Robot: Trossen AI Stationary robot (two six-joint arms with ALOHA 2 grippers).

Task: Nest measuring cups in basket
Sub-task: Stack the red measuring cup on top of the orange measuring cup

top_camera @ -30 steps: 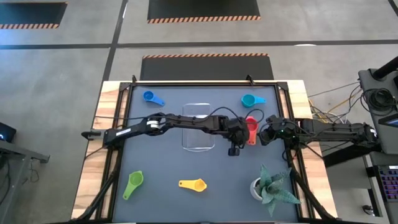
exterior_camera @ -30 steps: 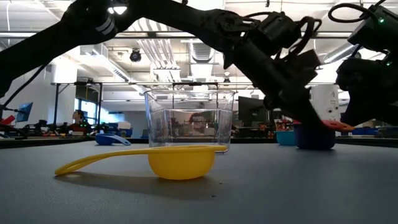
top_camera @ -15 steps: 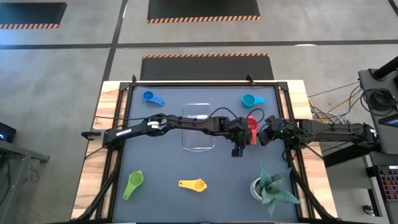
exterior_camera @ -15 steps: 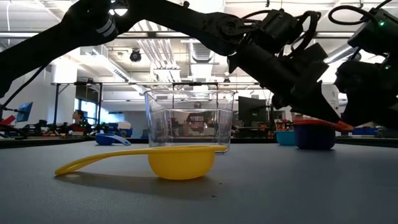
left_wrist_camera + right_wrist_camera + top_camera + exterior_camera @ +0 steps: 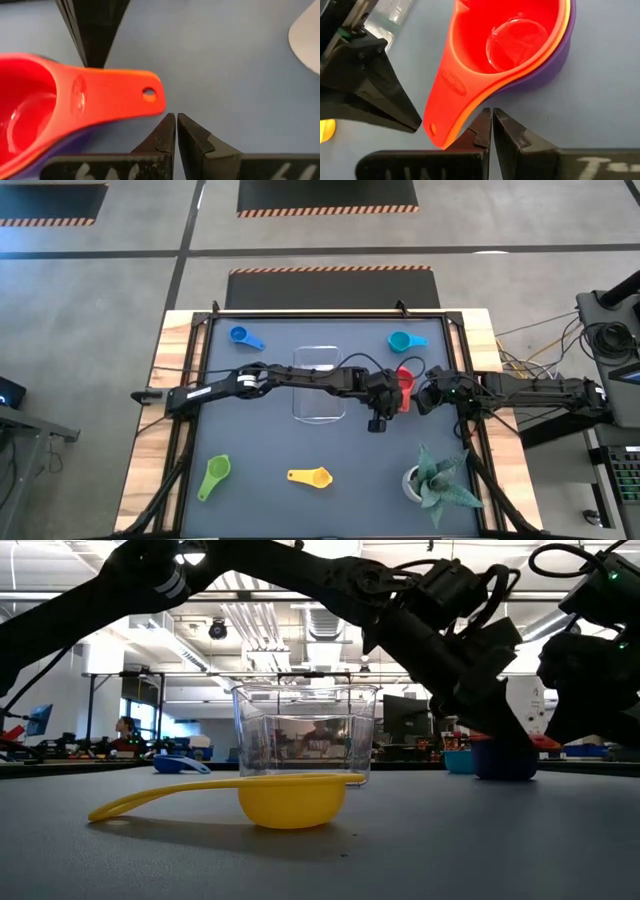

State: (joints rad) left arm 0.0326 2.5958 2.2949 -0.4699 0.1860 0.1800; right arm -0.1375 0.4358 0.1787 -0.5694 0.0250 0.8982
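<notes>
High view: you see the left gripper (image 5: pixel 381 402) reaching across the clear basket (image 5: pixel 319 384), fingers shut and holding nothing, just beside the red cup (image 5: pixel 404 383); the arm hides part of the basket. The right gripper (image 5: pixel 424 396), also shut and empty, sits on the cup's other side. Blue cup (image 5: pixel 243 337), teal cup (image 5: pixel 402 341), green cup (image 5: pixel 214 475) and yellow cup (image 5: pixel 310 477) lie well apart with open mat around them; a potted plant (image 5: pixel 436 480) stands near the right front corner.

Low view: the arms hide most of the stacked cups; the yellow cup fills the foreground.

Left wrist view: the red cup is cut off, purple cup (image 5: pixel 80 142) barely showing beneath.

Right wrist view: you see red nested in orange cup (image 5: pixel 555 42), then purple
</notes>
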